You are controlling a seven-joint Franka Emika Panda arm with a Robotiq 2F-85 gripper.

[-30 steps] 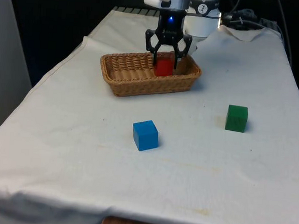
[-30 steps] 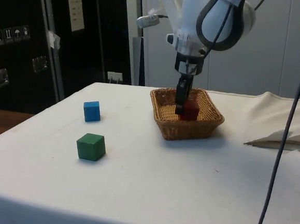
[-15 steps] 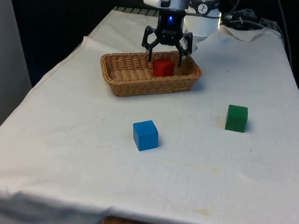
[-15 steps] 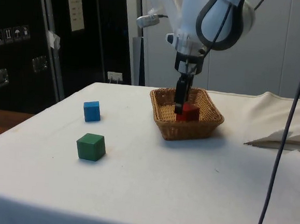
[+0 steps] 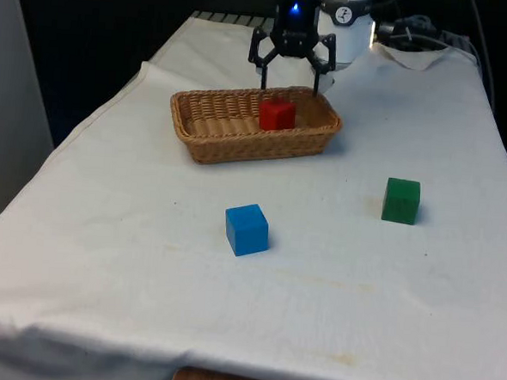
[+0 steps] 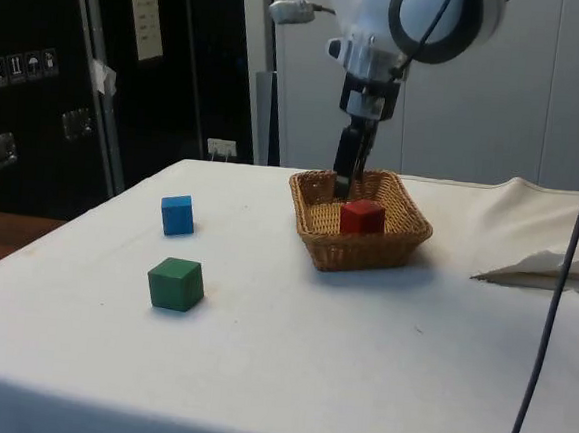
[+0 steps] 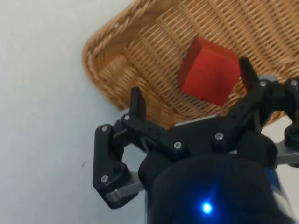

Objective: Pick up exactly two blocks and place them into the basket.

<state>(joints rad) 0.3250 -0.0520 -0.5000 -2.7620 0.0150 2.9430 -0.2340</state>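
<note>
The white tablecloth (image 5: 104, 233) covers the whole table, and the rectangular wicker basket (image 5: 214, 132) sits on it as the landmark, toward the robot's end. The black gripper (image 5: 289, 78) hangs just above the basket's far rim, its fingers (image 7: 136, 100) spread wide with nothing between them; from the side it hovers over the basket's inside, clear of what lies below. Inside the basket, at the end toward the front view's right, rests the red block (image 5: 277, 114), sitting flat on the woven floor and touching neither finger; the wrist view shows it lying free on the weave between the spread fingertips. Out on the cloth, the blue block (image 5: 247, 229) stands well in front of the basket, on the camera's side. The green block (image 5: 401, 200) stands apart from the basket too, off toward the front view's right and well apart from the blue one.
</note>
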